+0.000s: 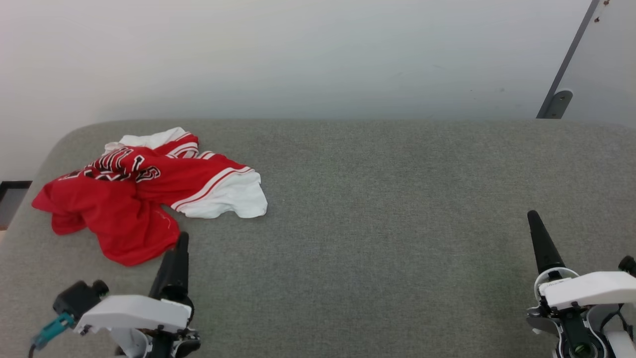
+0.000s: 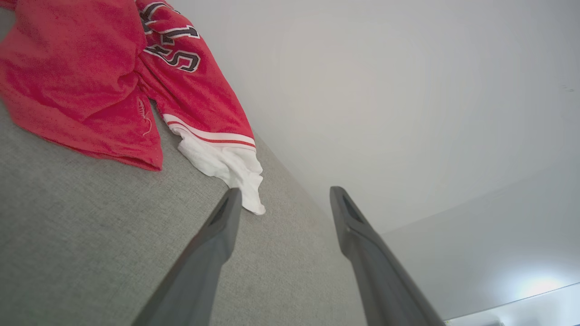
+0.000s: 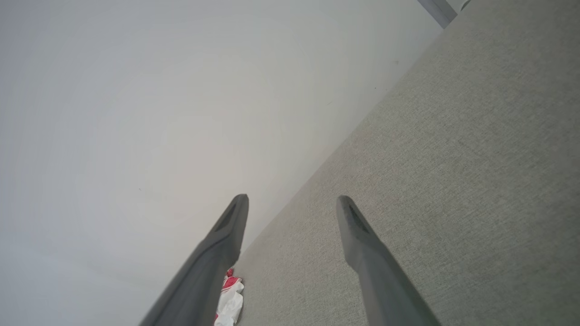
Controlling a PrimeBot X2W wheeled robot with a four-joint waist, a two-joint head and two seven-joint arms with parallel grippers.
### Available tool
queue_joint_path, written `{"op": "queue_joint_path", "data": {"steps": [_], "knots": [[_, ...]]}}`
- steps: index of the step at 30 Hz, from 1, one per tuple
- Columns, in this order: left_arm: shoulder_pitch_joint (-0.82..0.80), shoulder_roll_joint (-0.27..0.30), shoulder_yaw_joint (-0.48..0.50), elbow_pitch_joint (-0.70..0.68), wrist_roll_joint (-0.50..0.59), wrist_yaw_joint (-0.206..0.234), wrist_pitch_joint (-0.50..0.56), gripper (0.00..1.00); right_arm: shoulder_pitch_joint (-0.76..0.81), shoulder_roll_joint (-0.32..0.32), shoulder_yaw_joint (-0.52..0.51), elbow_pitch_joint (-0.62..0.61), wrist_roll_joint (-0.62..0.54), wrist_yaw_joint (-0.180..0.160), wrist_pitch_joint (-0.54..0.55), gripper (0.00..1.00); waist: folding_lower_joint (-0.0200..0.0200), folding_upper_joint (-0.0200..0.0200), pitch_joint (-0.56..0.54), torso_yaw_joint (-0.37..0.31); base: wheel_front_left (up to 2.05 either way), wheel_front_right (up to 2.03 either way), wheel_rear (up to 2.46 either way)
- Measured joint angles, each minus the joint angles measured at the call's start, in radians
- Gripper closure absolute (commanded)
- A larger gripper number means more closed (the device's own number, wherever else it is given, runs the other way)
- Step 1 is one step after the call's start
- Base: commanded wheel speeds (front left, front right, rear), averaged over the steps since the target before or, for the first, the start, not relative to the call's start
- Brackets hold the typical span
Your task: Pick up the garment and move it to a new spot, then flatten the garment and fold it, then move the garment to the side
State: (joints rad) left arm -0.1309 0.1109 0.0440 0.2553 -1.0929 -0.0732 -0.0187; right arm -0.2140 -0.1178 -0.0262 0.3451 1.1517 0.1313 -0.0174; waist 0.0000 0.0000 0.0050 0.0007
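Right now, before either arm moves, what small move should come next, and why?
Probably the left gripper should ease forward onto the garment, which lies crumpled at the left of the grey surface, just beyond that gripper's open fingers. The right gripper, also open, is far off on the right, so the left is nearer.

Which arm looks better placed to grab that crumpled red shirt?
Probably left: the left gripper, open, sits just short of the crumpled red-and-white jersey shirt on the grey fabric surface; the right gripper, also open, is far across.
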Motion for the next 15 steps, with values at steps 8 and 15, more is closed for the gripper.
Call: {"op": "queue_joint_path", "data": {"steps": [8, 15], "knots": [[-0.008, 0.031, -0.035, -0.007, 0.172, 0.021, -0.027, 0.0, -0.027, -0.016, 0.023, 0.001, -0.192, 0.0, -0.027, 0.0, 0.0, 0.0, 0.0, 0.0, 0.0, 0.0, 0.0], [-0.01, 0.056, -0.062, -0.003, 0.286, 0.04, -0.052, 0.0, -0.049, -0.027, 0.039, 0.015, -0.352, 0.0, -0.053, 0.0, 0.0, 0.0, -0.001, 0.0, 0.0, 0.0, 0.0]]}}
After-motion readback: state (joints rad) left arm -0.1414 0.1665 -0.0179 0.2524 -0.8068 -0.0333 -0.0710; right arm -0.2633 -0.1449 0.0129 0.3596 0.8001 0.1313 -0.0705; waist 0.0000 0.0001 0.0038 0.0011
